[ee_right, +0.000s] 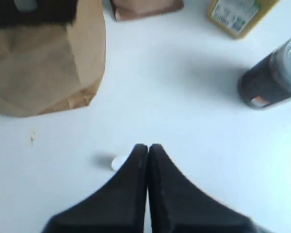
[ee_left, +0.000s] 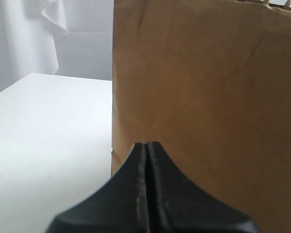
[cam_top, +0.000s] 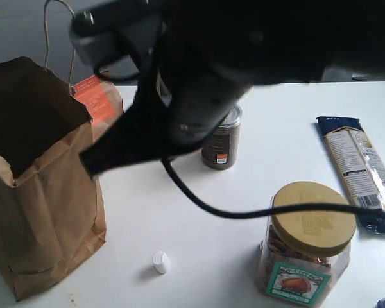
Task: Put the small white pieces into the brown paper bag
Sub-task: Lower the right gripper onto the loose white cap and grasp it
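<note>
Your right pincer [ee_right: 147,147] has its fingers pressed together, holding nothing. One white piece [ee_right: 117,163] lies on the table [ee_right: 184,107] well below its tip, apart from the bag [ee_right: 43,63]. Your left pincer [ee_left: 146,144] is also closed and faces the bag's wall. Only the right wrist view shows the yellow bottle [ee_right: 237,14] — only the exterior view shows the jar [cam_top: 311,244].

In the exterior view the arm [cam_top: 244,51] is a bulky, blurred black mass; a grey housing [cam_top: 96,40] sits at one end; a thin black cable [cam_top: 231,215] trails from it; in the wrist views the left jaws and the right jaws are matte black wedges tapering to narrow, faintly scuffed tips.
</note>
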Motion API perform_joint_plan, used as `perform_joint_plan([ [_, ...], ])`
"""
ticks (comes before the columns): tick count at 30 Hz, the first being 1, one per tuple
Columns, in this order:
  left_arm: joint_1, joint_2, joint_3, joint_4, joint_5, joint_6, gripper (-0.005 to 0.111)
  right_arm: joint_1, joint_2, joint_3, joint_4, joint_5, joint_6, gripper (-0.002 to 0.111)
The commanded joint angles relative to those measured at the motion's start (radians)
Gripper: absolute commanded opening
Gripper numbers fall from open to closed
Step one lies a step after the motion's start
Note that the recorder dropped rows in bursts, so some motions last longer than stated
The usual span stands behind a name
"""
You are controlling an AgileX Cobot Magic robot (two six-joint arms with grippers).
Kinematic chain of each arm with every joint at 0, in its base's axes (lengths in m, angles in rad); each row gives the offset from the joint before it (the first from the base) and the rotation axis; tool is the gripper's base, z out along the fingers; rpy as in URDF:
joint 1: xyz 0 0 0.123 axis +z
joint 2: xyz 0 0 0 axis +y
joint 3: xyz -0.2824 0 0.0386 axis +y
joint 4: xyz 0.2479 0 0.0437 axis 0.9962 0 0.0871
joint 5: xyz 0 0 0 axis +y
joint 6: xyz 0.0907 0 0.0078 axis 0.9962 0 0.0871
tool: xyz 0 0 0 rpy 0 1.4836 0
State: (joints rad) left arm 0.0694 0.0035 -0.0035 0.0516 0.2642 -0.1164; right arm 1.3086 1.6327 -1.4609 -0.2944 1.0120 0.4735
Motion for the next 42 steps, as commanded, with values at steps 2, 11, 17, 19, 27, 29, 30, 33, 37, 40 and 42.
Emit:
perform_joint_plan([
  [2, -0.004, -0.003, 0.004, -0.008, -0.003, -0.004, 0.0, -0.029, 0.003, 0.174, 0.069, -0.168, -0.002, 0.001],
  [11, -0.004, -0.003, 0.004, -0.008, -0.003, -0.004, 0.0, -0.043, 0.156, 0.239, 0.15, -0.245, -0.021, 0.058],
  [17, -0.004, -0.003, 0.004, -0.008, -0.003, -0.004, 0.0, -0.043, 0.254, 0.239, 0.16, -0.31, -0.027, 0.058],
  [19, -0.004, -0.003, 0.004, -0.008, -0.003, -0.004, 0.0, -0.043, 0.281, 0.239, 0.163, -0.353, -0.027, 0.058],
  [27, -0.004, -0.003, 0.004, -0.008, -0.003, -0.004, 0.0, -0.043, 0.355, 0.239, 0.174, -0.357, -0.031, 0.055],
  [29, -0.004, -0.003, 0.004, -0.008, -0.003, -0.004, 0.0, -0.043, 0.364, 0.239, 0.174, -0.357, -0.031, 0.052],
  [30, -0.004, -0.003, 0.004, -0.008, -0.003, -0.004, 0.0, -0.043, 0.372, 0.239, 0.174, -0.357, -0.033, 0.049],
  [33, -0.004, -0.003, 0.004, -0.008, -0.003, -0.004, 0.0, -0.043, 0.401, 0.239, 0.17, -0.375, -0.055, 0.037],
  [37, -0.004, -0.003, 0.004, -0.008, -0.003, -0.004, 0.0, -0.043, 0.407, 0.239, 0.174, -0.378, -0.055, 0.019],
  [40, -0.004, -0.003, 0.004, -0.008, -0.003, -0.004, 0.0, -0.043, 0.405, 0.239, 0.174, -0.369, -0.055, 0.007],
  [42, -0.004, -0.003, 0.004, -0.008, -0.003, -0.004, 0.0, -0.043, 0.394, 0.239, 0.174, -0.36, -0.056, 0.0],
])
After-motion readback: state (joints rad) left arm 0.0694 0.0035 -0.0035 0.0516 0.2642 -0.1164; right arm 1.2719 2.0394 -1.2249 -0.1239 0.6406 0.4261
